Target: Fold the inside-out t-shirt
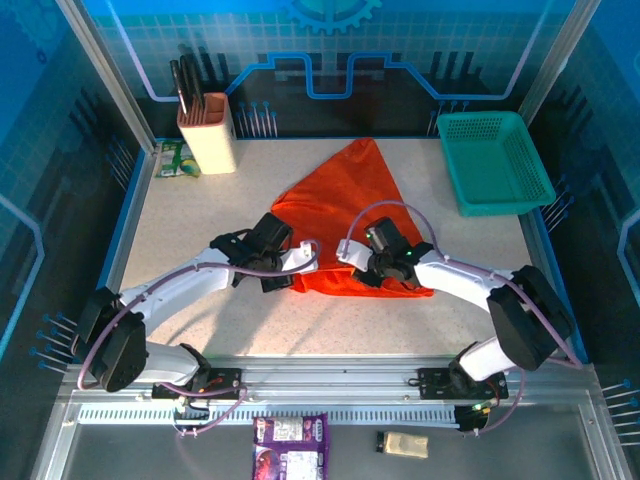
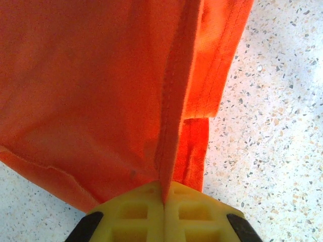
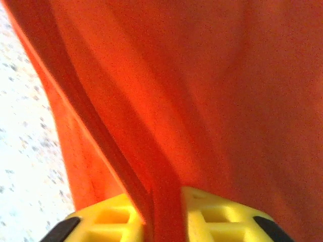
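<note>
The inside-out t-shirt [image 1: 350, 200] is bright orange and lies bunched in a rough triangle in the middle of the table, its point toward the back. At its near left edge my left gripper [image 1: 300, 262] pinches it. In the left wrist view the yellow fingers [image 2: 136, 212] press together on a thin raised fold of the t-shirt [image 2: 91, 91], gripper [image 2: 164, 194] shut. At the near middle of the cloth sits my right gripper [image 1: 350, 250]. In the right wrist view, a thicker fold of the t-shirt [image 3: 227, 91] fills the gap of the right gripper [image 3: 164, 212].
A teal mesh basket [image 1: 495, 160] stands at the back right. A beige knife block [image 1: 207, 135] and a green packet [image 1: 178, 158] sit at the back left. Speckled tabletop [image 1: 200, 220] lies bare to the left and near side of the cloth.
</note>
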`<control>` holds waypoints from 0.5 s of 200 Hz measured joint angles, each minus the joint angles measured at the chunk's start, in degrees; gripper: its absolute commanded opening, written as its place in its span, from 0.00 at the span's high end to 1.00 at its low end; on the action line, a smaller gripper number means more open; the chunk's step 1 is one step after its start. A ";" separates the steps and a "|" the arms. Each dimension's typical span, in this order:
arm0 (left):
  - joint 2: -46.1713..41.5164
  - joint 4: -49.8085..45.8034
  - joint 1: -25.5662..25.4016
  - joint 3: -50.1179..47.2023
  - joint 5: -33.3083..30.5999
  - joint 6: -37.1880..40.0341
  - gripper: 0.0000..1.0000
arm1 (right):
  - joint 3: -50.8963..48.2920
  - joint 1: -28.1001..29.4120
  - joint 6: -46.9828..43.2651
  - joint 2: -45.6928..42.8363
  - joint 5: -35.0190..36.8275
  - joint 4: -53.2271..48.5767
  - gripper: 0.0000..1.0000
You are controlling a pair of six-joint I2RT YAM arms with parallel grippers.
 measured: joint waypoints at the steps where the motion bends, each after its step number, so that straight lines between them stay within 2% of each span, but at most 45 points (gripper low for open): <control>1: -0.04 0.00 0.04 0.00 0.00 0.00 1.00 | 0.00 -0.15 -0.17 -0.15 0.17 -0.24 0.84; 82: -0.85 -0.13 0.61 0.00 0.02 -0.02 1.00 | 0.02 -2.01 0.81 -4.20 0.50 -9.68 0.97; 100: -0.85 -0.11 0.79 0.00 0.09 -0.02 1.00 | 0.13 -2.75 0.98 -5.86 -0.15 -11.67 0.98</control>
